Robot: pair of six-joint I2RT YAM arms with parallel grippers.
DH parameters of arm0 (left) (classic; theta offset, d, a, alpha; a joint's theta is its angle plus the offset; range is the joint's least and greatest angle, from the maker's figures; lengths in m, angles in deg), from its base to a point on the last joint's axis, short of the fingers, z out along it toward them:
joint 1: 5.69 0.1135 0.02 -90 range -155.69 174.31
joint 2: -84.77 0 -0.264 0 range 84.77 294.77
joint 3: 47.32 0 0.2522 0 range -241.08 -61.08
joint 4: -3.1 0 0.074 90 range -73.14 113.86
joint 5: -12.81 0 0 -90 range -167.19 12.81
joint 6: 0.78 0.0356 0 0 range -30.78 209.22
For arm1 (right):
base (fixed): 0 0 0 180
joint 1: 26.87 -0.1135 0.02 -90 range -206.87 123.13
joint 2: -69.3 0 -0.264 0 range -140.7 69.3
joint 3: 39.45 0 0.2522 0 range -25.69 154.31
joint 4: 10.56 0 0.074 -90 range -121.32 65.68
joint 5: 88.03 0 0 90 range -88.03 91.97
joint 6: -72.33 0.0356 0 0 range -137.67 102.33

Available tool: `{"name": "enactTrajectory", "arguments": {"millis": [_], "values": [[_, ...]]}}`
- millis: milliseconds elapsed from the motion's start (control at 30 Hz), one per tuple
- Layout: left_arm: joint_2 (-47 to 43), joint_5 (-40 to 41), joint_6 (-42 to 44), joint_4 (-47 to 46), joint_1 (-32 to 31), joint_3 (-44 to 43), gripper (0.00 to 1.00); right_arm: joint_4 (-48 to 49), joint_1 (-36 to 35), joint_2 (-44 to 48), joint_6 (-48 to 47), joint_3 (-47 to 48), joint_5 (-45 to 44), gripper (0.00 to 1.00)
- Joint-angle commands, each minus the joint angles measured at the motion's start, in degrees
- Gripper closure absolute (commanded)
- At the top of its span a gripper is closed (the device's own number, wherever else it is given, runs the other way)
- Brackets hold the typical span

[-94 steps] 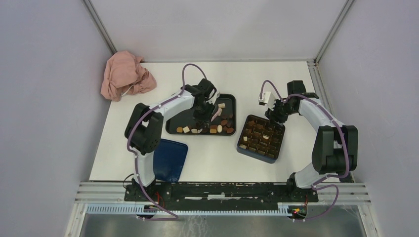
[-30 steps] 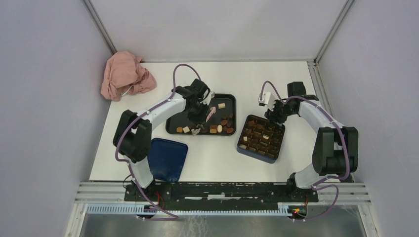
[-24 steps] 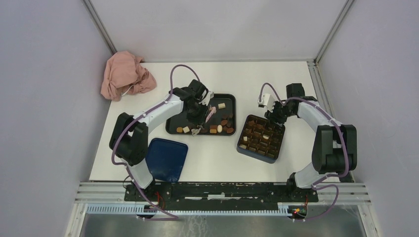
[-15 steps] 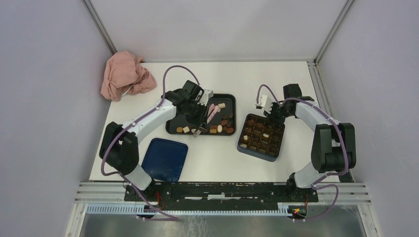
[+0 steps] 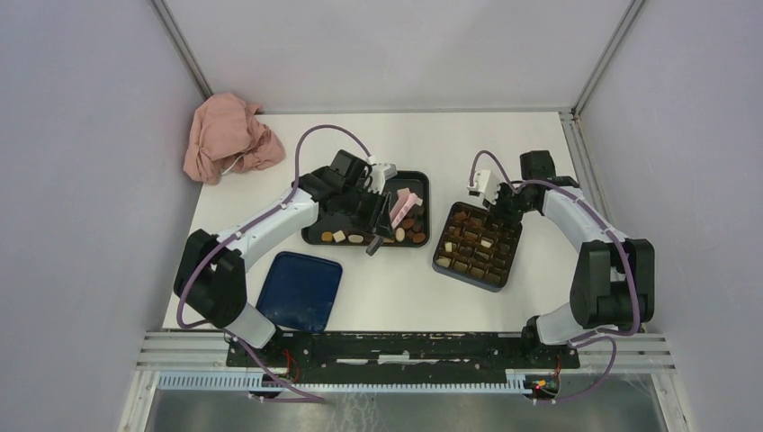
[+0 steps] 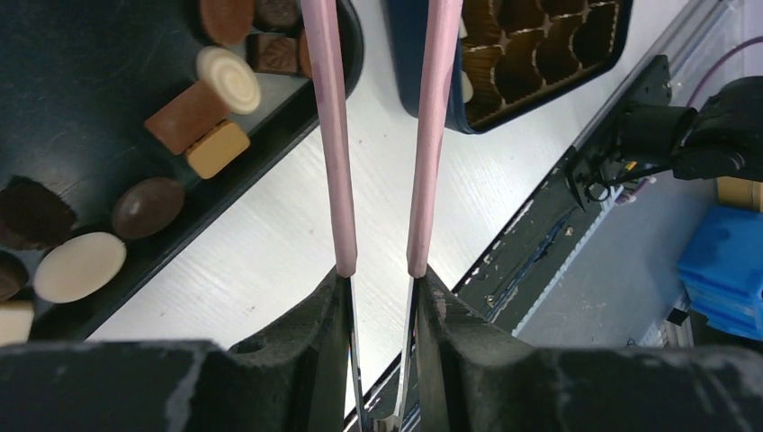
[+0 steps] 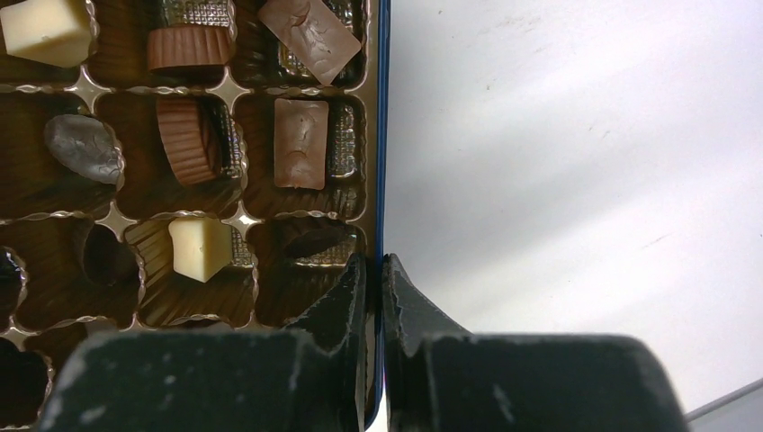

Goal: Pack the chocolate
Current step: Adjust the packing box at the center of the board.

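Note:
Loose chocolate (image 5: pixel 409 225) (image 6: pixel 211 135) lies in the black tray (image 5: pixel 423 180) (image 6: pixel 90 72). More chocolate (image 7: pixel 300 153) sits in the grid cells of the dark blue box (image 5: pixel 477 245) (image 7: pixel 381 108). My left gripper (image 5: pixel 382 220) (image 6: pixel 380 279) is shut on the pink tongs (image 5: pixel 402 200) (image 6: pixel 329 135). The tongs reach over the tray's right edge towards the box. Their tips run out of the left wrist view, so I cannot tell whether they carry a piece. My right gripper (image 5: pixel 498 205) (image 7: pixel 378 261) is shut on the box's blue side wall at its far corner.
The blue lid (image 5: pixel 301 290) lies flat near the left arm's base. A crumpled pink cloth (image 5: pixel 229 135) sits at the far left corner. White table (image 5: pixel 396 279) shows between tray and box.
My left arm has lifted the tongs and turned them. My right gripper has closed on the box wall, and the box has shifted slightly.

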Motion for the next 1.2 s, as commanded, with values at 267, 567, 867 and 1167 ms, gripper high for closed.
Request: {"name": "enactTrajectory", "arguments": {"millis": [267, 567, 867, 1167], "values": [[-1.28, -5.63, -2.25, -5.3, -6.11, -0.36, 0.97, 3.68, -0.14, 6.93, 2.7, 1.82, -2.99, 1.0], [2.93, -5.66, -1.84, -6.77, -13.63, -1.35, 0.97, 4.83, -0.22, 7.68, 3.62, 1.52, -4.37, 1.0], [6.68, -5.28, -1.56, -6.34, -17.11, -1.66, 0.97, 4.39, -0.22, 7.04, 3.66, 1.77, -3.83, 1.0], [9.57, -4.39, -1.67, -6.51, -18.52, -4.3, 0.96, 4.91, -0.21, 8.68, 3.01, 1.16, -2.33, 1.0]]}}
